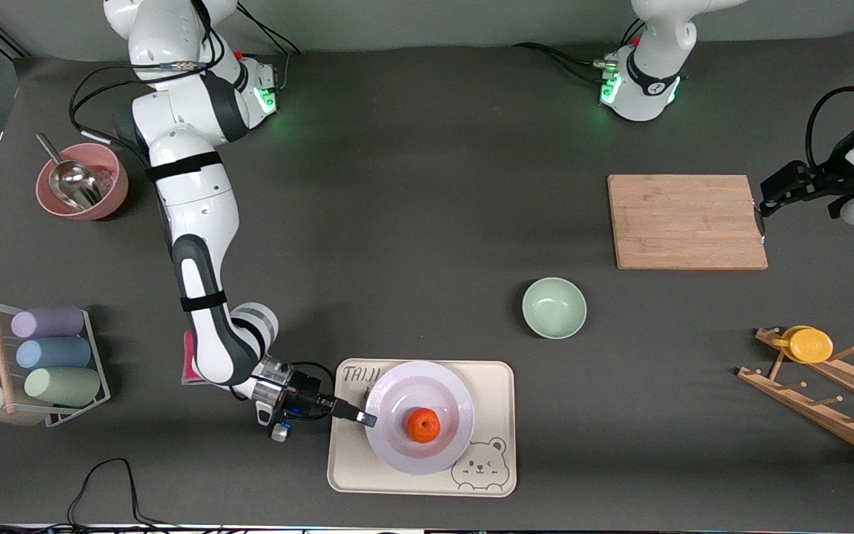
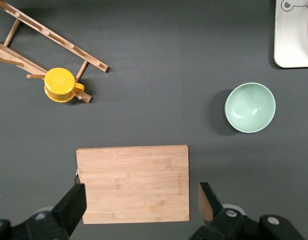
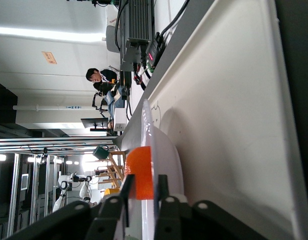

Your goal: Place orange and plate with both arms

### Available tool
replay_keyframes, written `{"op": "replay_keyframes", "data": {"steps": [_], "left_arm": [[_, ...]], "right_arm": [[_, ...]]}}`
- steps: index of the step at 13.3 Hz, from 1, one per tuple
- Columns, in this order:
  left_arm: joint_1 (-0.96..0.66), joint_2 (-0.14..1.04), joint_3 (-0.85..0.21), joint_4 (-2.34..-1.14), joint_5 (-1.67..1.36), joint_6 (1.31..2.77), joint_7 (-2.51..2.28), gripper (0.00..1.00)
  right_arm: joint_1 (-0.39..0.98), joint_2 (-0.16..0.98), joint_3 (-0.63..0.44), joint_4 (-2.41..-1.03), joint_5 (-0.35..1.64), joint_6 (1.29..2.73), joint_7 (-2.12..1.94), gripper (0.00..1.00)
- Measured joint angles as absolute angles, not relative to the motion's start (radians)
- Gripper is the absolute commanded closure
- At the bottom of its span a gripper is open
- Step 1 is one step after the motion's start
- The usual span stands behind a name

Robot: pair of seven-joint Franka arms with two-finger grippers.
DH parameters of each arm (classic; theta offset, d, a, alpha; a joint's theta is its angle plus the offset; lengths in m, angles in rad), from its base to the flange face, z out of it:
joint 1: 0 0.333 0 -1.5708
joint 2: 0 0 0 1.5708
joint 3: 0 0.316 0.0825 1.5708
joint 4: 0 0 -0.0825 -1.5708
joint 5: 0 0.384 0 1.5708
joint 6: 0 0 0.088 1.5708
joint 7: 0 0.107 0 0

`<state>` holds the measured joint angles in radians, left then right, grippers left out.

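Now at the release step: plate (image 1: 419, 417) sits on the bear tray (image 1: 497, 393), orange (image 1: 424, 426) in its middle.
Right gripper (image 1: 368, 420) is low at the plate's rim, on the side toward the right arm's end; the right wrist view shows its fingers (image 3: 124, 192) straddling the rim with a slight gap, so the grip looks to be loosening, though I can't tell if contact is fully gone. Next: open wider and back off level so the plate doesn't shift. Left gripper (image 2: 138, 200) waits, spread wide and empty, over the cutting board (image 1: 686, 221).
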<state>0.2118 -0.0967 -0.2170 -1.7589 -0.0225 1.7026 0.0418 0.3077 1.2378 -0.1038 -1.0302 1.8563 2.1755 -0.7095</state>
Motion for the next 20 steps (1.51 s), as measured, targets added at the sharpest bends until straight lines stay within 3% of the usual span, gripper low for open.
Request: {"op": "replay_keyframes", "data": {"steps": [5, 9, 14, 20], "left_arm": [[0.213, -0.097, -0.216, -1.759, -0.038, 1.703, 0.042, 0.00], [0.223, -0.096, -0.212, -1.759, -0.046, 1.706, 0.042, 0.00], [0.225, -0.094, -0.210, -1.760, -0.052, 1.712, 0.042, 0.00], [0.225, -0.092, -0.213, -1.761, -0.055, 1.725, 0.042, 0.00]], "right_arm": [[0.301, 1.222, -0.114, -1.005, 1.808, 2.179, -0.710, 0.00], [0.304, 1.129, -0.192, -1.071, 1.666, 2.185, -0.709, 0.00], [0.317, 0.876, -0.265, -1.322, 1.291, 2.183, -0.637, 0.00], [0.398, 0.430, -0.380, -1.709, 0.730, 2.176, -0.435, 0.00]]}}
